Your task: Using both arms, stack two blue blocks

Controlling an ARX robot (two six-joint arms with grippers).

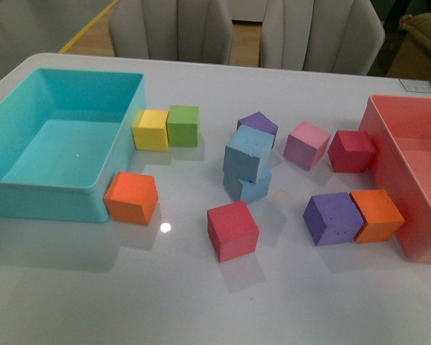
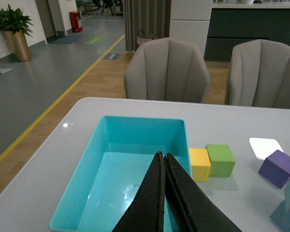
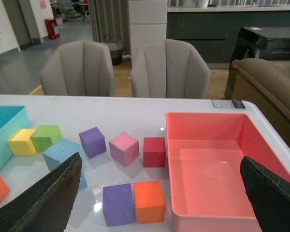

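Front view, mid-worktop (image 1: pixel 201 302): upper blue block (image 1: pixel 248 152) already resting on lower blue block (image 1: pixel 248 185), twisted and overhanging it, purple cube (image 1: pixel 258 123) just beyond, red cube (image 1: pixel 233 230) nearer. Left end effector (image 2: pixel 163 166): fingers pressed together, empty, held back short of the turquoise bin (image 2: pixel 82 169) at the left, pointing forward; right end effector (image 3: pixel 159 193): fingers spread wide, empty, held back short of the coral bin (image 3: pixel 208 121) and the right-hand cubes, pointing forward. Judgement: stack looks made, so both arms should stay clear of it; any squaring touch should be light and level.
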